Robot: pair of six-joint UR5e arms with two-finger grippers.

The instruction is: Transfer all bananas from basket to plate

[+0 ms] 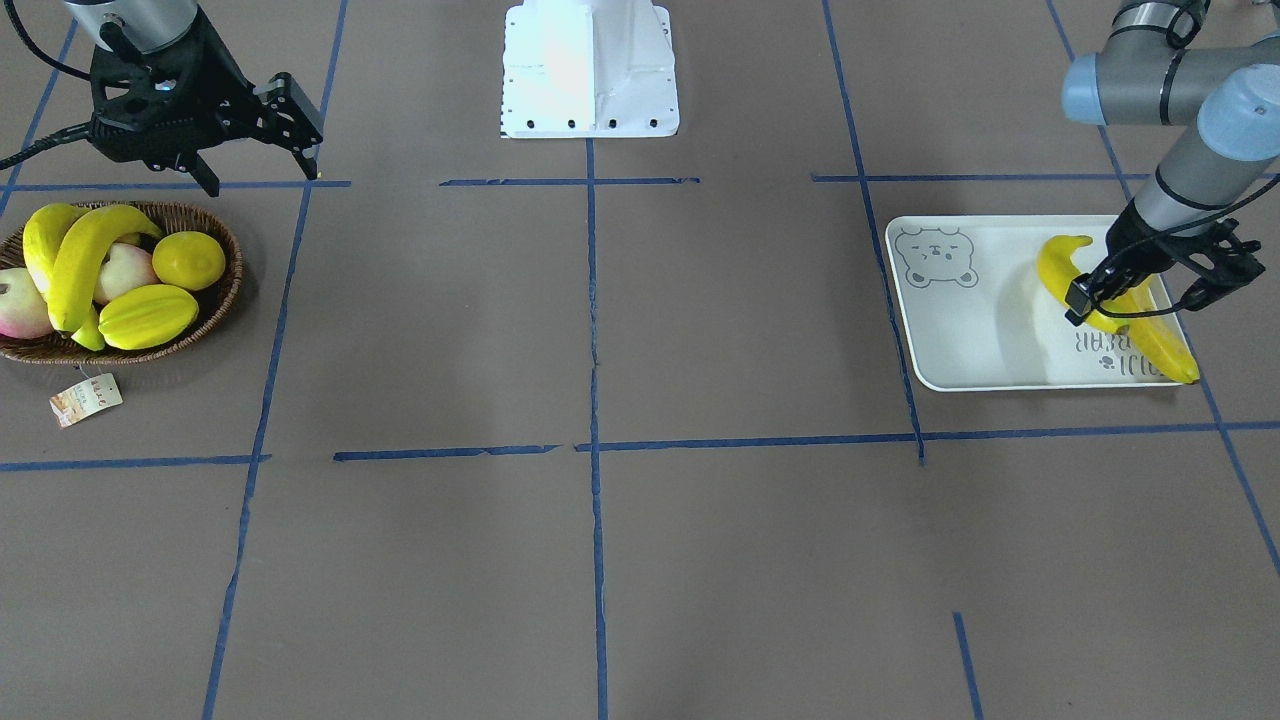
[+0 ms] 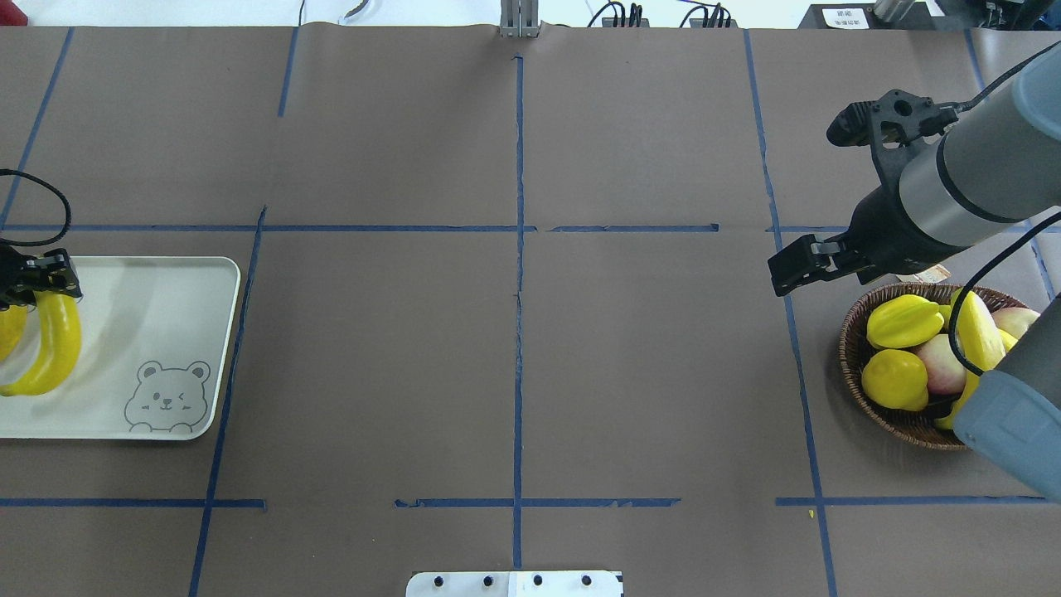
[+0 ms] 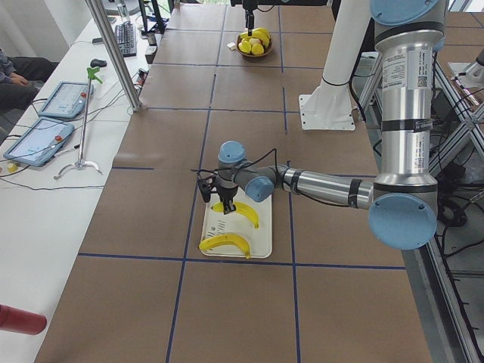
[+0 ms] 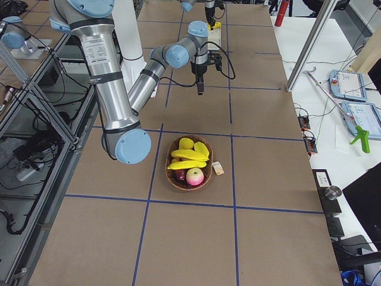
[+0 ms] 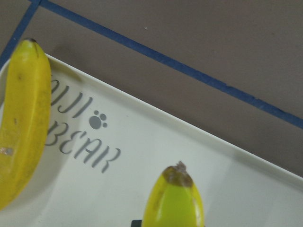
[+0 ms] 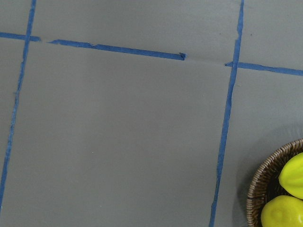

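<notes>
Two bananas (image 1: 85, 262) lie in the wicker basket (image 1: 205, 325) among other fruit. One more banana lies on the white bear plate (image 1: 970, 330), along its edge. My left gripper (image 1: 1145, 295) holds another banana just above the plate. The left wrist view shows that banana's tip (image 5: 174, 201) and the other banana (image 5: 21, 127). My right gripper (image 1: 262, 177) is open and empty, above the table beside the basket (image 2: 854, 365).
The basket also holds a ridged star fruit (image 1: 148, 315), a lemon (image 1: 188, 260) and two pinkish peaches (image 1: 20, 305). A paper tag (image 1: 85, 398) lies beside it. The robot's white base (image 1: 590, 75) stands at the table's edge. Blue tape lines cross the brown table.
</notes>
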